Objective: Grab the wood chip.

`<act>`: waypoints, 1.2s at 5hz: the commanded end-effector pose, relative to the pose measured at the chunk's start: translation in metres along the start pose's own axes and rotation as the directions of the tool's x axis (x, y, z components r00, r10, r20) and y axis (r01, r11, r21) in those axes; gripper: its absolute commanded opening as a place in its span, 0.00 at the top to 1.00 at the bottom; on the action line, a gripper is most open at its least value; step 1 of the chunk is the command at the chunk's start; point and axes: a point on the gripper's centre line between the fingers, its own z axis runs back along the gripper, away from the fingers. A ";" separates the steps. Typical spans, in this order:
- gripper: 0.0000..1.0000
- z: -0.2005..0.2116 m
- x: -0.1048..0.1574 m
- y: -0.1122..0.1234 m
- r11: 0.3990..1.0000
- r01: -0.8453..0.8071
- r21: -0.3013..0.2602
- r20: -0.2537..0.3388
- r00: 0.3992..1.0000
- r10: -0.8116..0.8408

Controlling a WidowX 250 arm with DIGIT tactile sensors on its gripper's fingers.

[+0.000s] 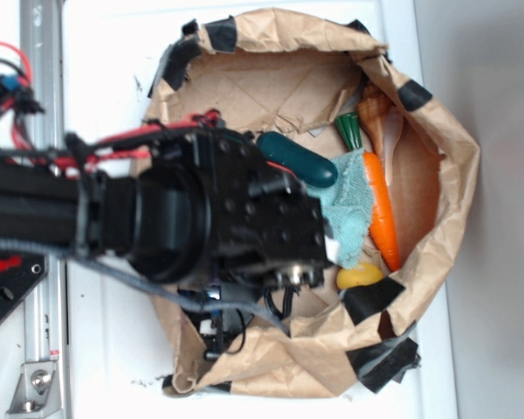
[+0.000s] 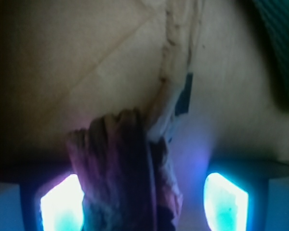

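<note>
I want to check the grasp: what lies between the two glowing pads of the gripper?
In the wrist view, the wood chip lies between the pads, nearer the left-hand one; bare brown paper lies beyond.

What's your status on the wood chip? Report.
Gripper open, fingers either side of wood chip. Chip on brown paper, not yet clamped. Nothing between fingers and chip.
</note>
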 end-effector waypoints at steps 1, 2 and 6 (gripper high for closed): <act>1.00 -0.004 -0.006 -0.006 0.999 0.006 0.047 0.040 0.999 -0.008; 1.00 0.010 -0.010 0.006 0.998 -0.034 0.043 0.074 0.997 0.031; 1.00 0.093 -0.024 0.033 0.980 -0.128 0.155 0.276 0.958 0.082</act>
